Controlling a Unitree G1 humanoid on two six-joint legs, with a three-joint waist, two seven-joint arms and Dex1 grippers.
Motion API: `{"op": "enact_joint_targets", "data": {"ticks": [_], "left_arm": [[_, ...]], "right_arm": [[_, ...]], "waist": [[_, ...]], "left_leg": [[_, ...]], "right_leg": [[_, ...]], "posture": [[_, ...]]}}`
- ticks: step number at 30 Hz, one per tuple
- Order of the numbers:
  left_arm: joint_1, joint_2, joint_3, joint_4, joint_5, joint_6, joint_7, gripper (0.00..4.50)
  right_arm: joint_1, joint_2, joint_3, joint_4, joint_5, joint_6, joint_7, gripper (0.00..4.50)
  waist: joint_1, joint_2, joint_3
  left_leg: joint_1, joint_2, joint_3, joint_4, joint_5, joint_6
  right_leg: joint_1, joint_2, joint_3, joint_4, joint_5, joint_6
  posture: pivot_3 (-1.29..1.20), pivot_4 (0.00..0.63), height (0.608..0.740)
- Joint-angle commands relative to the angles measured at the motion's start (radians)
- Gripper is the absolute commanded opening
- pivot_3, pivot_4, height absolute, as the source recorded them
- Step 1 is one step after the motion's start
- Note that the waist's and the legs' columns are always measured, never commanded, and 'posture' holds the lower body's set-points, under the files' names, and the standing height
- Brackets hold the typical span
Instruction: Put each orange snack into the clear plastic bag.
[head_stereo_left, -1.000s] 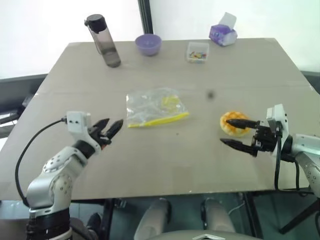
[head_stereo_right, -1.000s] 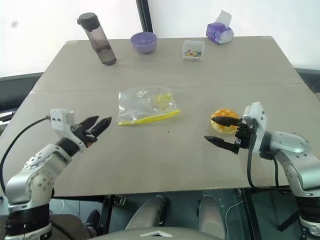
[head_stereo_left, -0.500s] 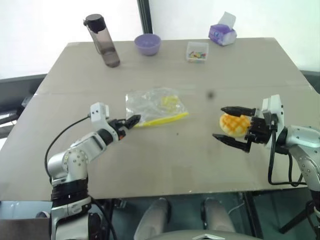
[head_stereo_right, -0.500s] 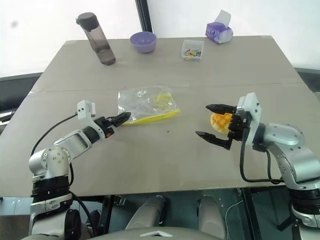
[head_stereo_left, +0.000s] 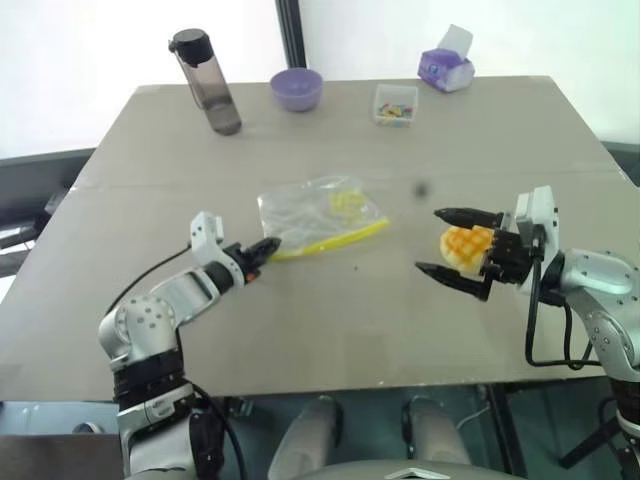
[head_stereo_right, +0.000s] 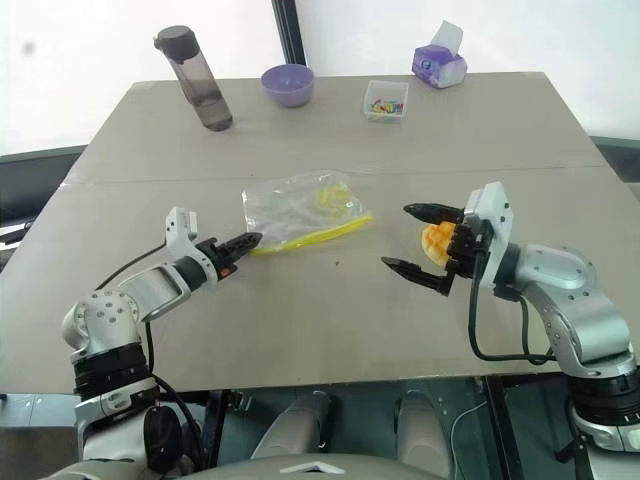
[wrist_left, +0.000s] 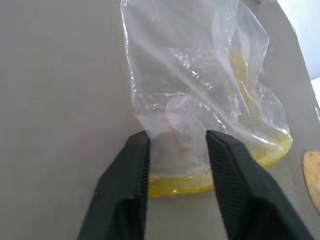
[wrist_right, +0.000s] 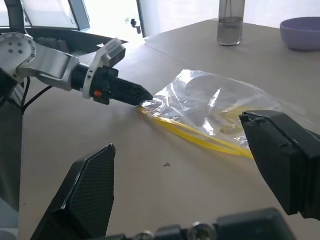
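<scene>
- Crinkly clear plastic bag (head_stereo_left: 318, 213) with a yellow seal strip lies mid-surface; its near corner now sits between the fingers of the left gripper (head_stereo_left: 262, 250), which has reached in from further left within the last second.
- Those fingers have narrowed around the corner of the film, though a gap between them remains in the left wrist view; whether they truly pinch it cannot be told.
- The round yellow-orange bun (head_stereo_left: 467, 246), with a criss-cross top, is framed by the right gripper (head_stereo_left: 450, 243), fingers spread wide; it still lies on the grey matte surface (head_stereo_left: 500, 130).
- Judgement: bag anchoring is under way; opening its mouth comes next.
</scene>
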Motion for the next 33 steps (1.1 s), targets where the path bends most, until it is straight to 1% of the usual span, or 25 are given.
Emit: {"op": "enact_joint_targets", "data": {"ticks": [1,7,11,15,18,20,24,27,30,32,33], "left_arm": [[0.030,-0.021,0.004,-0.028,-0.043,0.064,0.019,0.01],[0.044,-0.083,0.059,-0.084,-0.151,0.115,0.066,0.01],[0.040,-0.131,0.115,-0.125,-0.280,0.136,0.119,0.01],[0.067,-0.147,0.129,-0.160,-0.491,0.139,0.201,0.01],[0.115,-0.132,0.098,-0.183,-0.677,0.089,0.273,0.01],[0.143,-0.110,0.065,-0.196,-0.783,0.045,0.320,0.01],[0.218,-0.037,-0.040,-0.254,-0.979,-0.053,0.392,0.01],[0.263,0.016,-0.104,-0.294,-1.065,-0.118,0.413,0.01],[0.291,0.056,-0.147,-0.320,-1.080,-0.173,0.405,0.01],[0.305,0.075,-0.166,-0.331,-1.080,-0.200,0.387,0.00],[0.311,0.081,-0.170,-0.338,-1.080,-0.210,0.372,0.00]], "right_arm": [[-0.013,0.005,0.008,-0.010,-0.023,-0.017,-0.017,4.50],[-0.020,0.004,0.045,0.017,-0.091,-0.047,-0.021,4.50],[-0.042,0.026,0.091,0.047,-0.156,-0.093,-0.033,4.50],[-0.075,0.059,0.215,0.108,-0.355,-0.172,-0.106,4.50],[-0.131,0.076,0.316,0.202,-0.542,-0.261,-0.174,4.50],[-0.158,0.102,0.342,0.255,-0.599,-0.296,-0.211,4.50],[-0.239,0.178,0.387,0.374,-0.719,-0.283,-0.310,4.50],[-0.291,0.224,0.400,0.454,-0.753,-0.316,-0.344,4.50],[-0.337,0.256,0.390,0.516,-0.775,-0.344,-0.384,4.50],[-0.356,0.256,0.392,0.545,-0.794,-0.383,-0.398,3.96],[-0.357,0.258,0.388,0.552,-0.789,-0.391,-0.396,3.49]], "waist": [[-0.001,0.000,0.000],[-0.001,0.000,0.000],[-0.002,-0.001,0.000],[-0.010,-0.002,0.001],[-0.010,-0.002,0.001],[-0.007,-0.002,0.001],[-0.004,-0.002,0.001],[-0.005,-0.002,0.001],[-0.006,-0.002,0.001],[-0.006,-0.002,0.001],[-0.006,-0.002,0.001]], "left_leg": [[0.000,0.000,0.000,0.000,0.000,0.000],[0.000,0.000,0.000,0.000,0.000,0.000],[-0.001,0.000,0.000,0.000,0.000,0.000],[-0.001,0.001,0.000,0.000,0.000,0.000],[0.000,0.001,0.001,0.000,0.000,-0.001],[-0.001,0.001,0.003,0.000,0.000,-0.001],[-0.001,0.001,0.003,0.001,0.001,-0.001],[-0.001,0.001,0.004,0.001,0.001,-0.001],[-0.001,0.001,0.004,0.000,0.001,-0.001],[-0.001,0.001,0.005,0.000,0.001,-0.001],[-0.001,0.001,0.005,0.000,0.001,-0.001]], "right_leg": [[0.000,0.000,0.000,0.000,0.000,0.000],[0.000,0.000,0.000,0.000,0.000,0.000],[0.000,0.000,0.000,0.000,0.000,0.000],[-0.001,0.000,0.000,0.000,0.000,0.000],[-0.002,0.001,0.002,0.000,0.000,0.000],[-0.003,0.000,0.003,0.001,0.000,0.000],[-0.005,0.001,0.005,0.003,0.000,-0.001],[-0.005,0.001,0.006,0.003,0.000,-0.001],[-0.005,0.002,0.006,0.003,0.000,-0.001],[-0.005,0.002,0.006,0.003,0.000,-0.001],[-0.005,0.002,0.006,0.003,0.000,-0.001]], "posture": [[0.00,0.150,0.740],[0.00,0.150,0.740],[0.00,0.150,0.740],[0.00,0.150,0.740],[0.00,0.150,0.740],[0.00,0.150,0.740],[0.00,0.150,0.740],[0.00,0.150,0.740],[0.00,0.150,0.740],[0.00,0.150,0.740],[0.00,0.150,0.740]]}}
